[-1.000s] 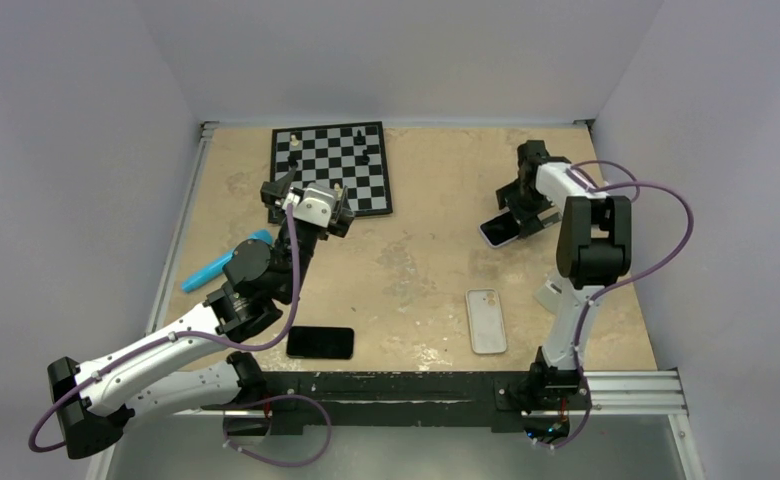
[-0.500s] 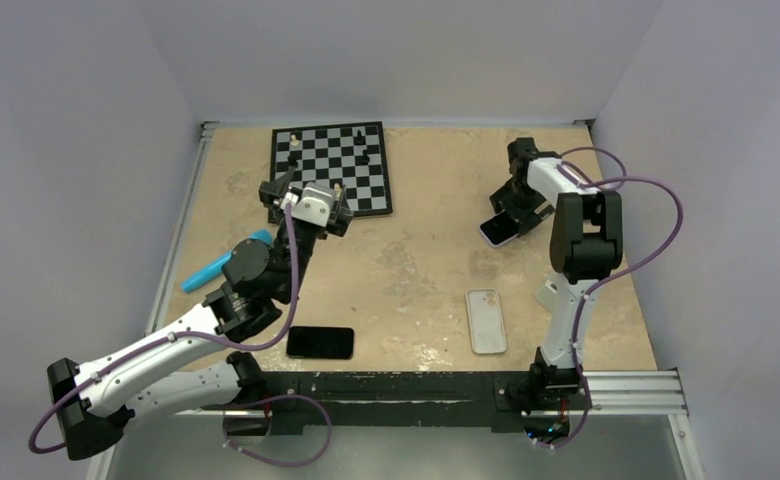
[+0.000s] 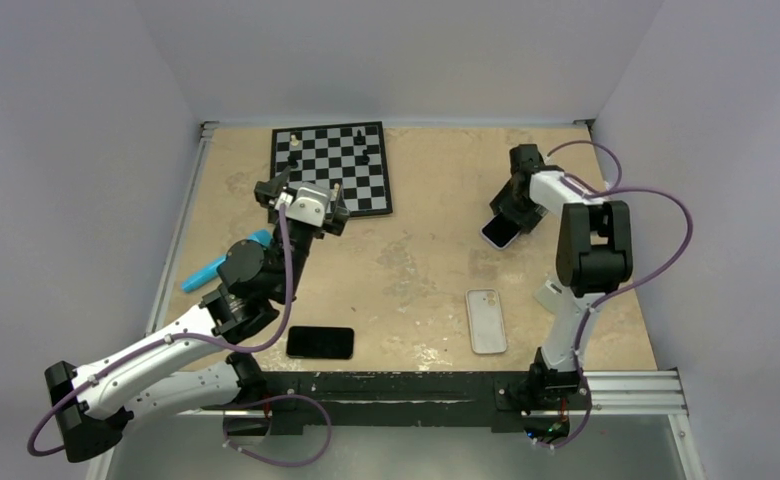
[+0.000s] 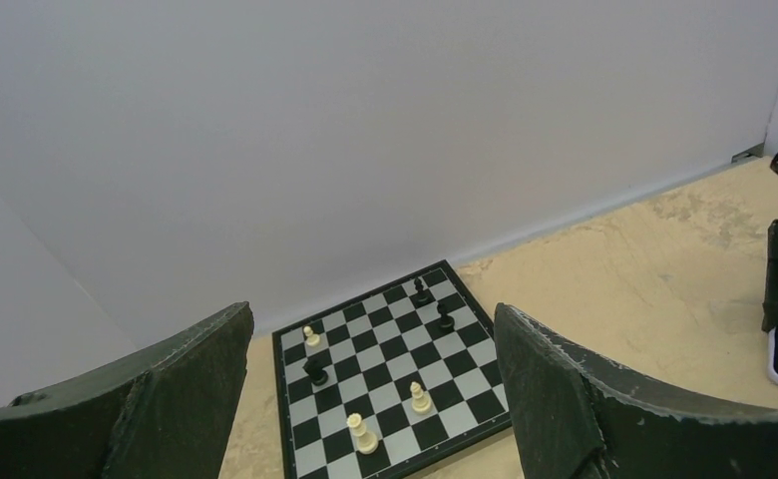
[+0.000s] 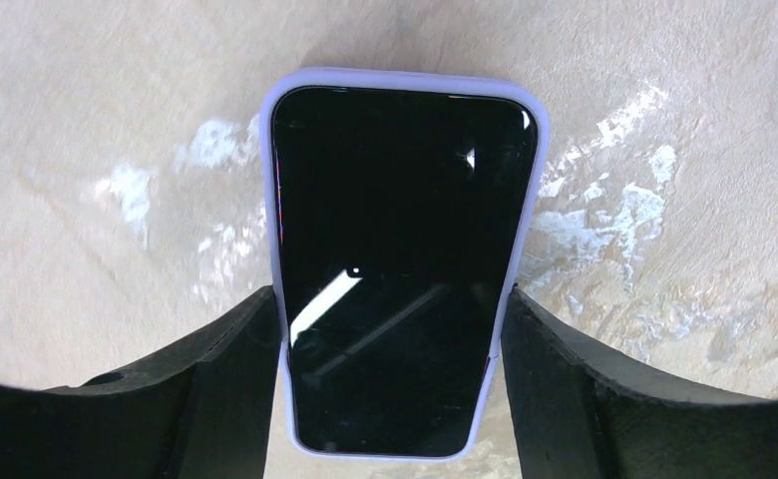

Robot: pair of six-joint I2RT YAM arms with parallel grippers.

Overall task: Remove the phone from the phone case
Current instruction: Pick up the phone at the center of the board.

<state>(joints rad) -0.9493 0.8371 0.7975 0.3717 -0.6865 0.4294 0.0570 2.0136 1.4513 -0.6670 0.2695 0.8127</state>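
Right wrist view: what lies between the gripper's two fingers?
The lavender-cased phone fills the gap, the right gripper pressing its long edges; the right wrist view shows it.

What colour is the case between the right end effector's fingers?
Pale lavender case; clearest in right wrist view.

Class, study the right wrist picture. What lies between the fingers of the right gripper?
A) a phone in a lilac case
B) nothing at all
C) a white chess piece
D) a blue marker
A: in the right wrist view the phone in its lilac case lies screen up on the table, with the fingers of the right gripper against its two long edges.
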